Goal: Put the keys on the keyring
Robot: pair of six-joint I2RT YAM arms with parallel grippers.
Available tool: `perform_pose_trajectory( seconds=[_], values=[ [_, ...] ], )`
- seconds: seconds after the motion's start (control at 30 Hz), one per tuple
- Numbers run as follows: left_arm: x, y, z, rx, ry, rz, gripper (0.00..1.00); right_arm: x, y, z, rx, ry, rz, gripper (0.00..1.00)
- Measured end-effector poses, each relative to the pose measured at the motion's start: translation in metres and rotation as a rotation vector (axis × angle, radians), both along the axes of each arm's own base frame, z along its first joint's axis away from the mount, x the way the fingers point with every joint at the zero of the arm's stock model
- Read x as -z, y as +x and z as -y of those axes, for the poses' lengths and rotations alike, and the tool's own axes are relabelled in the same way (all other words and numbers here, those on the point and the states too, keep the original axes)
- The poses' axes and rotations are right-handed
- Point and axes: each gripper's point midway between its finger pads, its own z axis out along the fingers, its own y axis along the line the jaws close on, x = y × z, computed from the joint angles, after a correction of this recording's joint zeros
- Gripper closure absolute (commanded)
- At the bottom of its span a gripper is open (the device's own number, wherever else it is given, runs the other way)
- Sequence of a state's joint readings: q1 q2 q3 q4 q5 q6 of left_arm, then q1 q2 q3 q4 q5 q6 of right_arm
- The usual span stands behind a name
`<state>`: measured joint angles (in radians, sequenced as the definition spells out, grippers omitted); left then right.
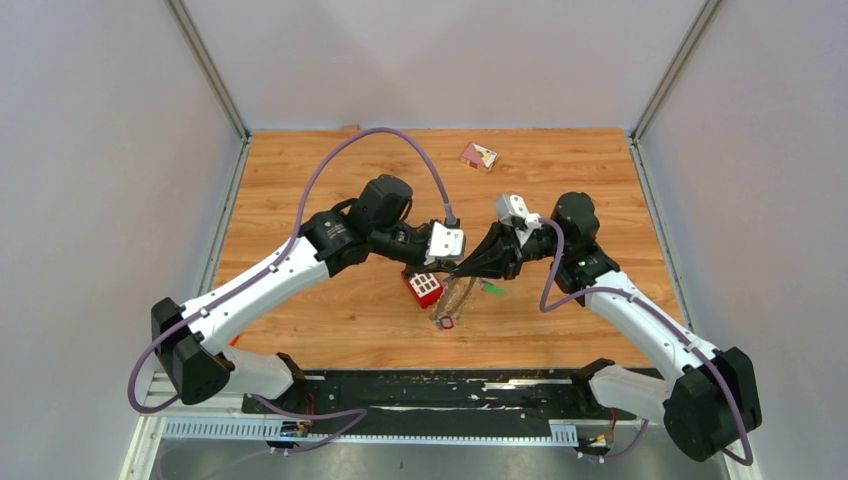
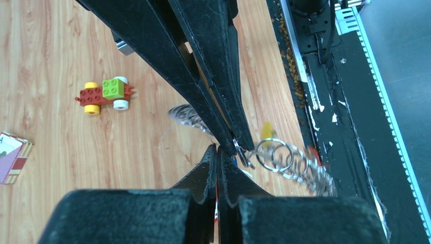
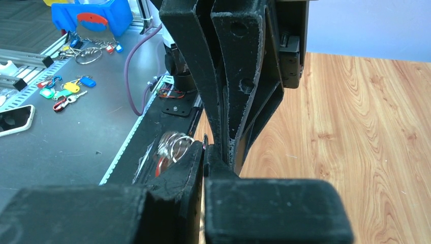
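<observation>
The keyring [image 1: 455, 298] is a loop of linked grey metal rings that hangs above the table, blurred, from the spot where both grippers meet. My right gripper [image 2: 240, 148] is shut on a thin metal part of the keyring [image 2: 282, 157]. A red key tag [image 1: 447, 322] dangles at its low end and a yellow tag [image 2: 266, 130] shows behind the rings. My left gripper [image 2: 217, 150] is shut, its tips against the right fingers; nothing shows between them. In the right wrist view the rings [image 3: 173, 144] and red tag [image 3: 161, 165] hang left of my right gripper [image 3: 205, 151]. A green tag [image 1: 491, 288] hangs from the keyring.
A red studded brick [image 1: 424, 288] sits just under the grippers. A small block car [image 2: 104, 94] and a card [image 1: 479, 156] lie farther back. The black rail [image 1: 420, 392] runs along the near edge. Spare tagged keys [image 3: 67, 91] and a phone [image 3: 14, 119] lie on the grey bench.
</observation>
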<state>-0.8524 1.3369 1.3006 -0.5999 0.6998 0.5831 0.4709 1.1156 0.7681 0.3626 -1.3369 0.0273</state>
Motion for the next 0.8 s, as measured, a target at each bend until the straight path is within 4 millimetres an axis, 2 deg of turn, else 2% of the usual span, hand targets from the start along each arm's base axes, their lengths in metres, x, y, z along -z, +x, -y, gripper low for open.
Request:
perform_pose_trajectory(
  seconds=[0.2, 0.33, 0.73, 0.8],
  values=[
    [0.001, 0.004, -0.002, -0.007, 0.006, 0.033, 1.00, 0.003, 0.001, 0.000, 0.002, -0.004, 0.014, 1.00],
    [0.001, 0.001, -0.011, -0.018, 0.008, 0.066, 1.00, 0.003, 0.002, 0.000, 0.005, -0.008, 0.022, 1.00],
    [-0.025, 0.000, -0.028, -0.056, -0.037, 0.176, 1.00, 0.009, 0.009, 0.000, 0.041, -0.025, 0.026, 1.00],
    [-0.024, 0.000, -0.029, -0.055, -0.036, 0.178, 0.94, 0.008, 0.010, 0.000, 0.044, -0.024, 0.031, 1.00]
  ],
)
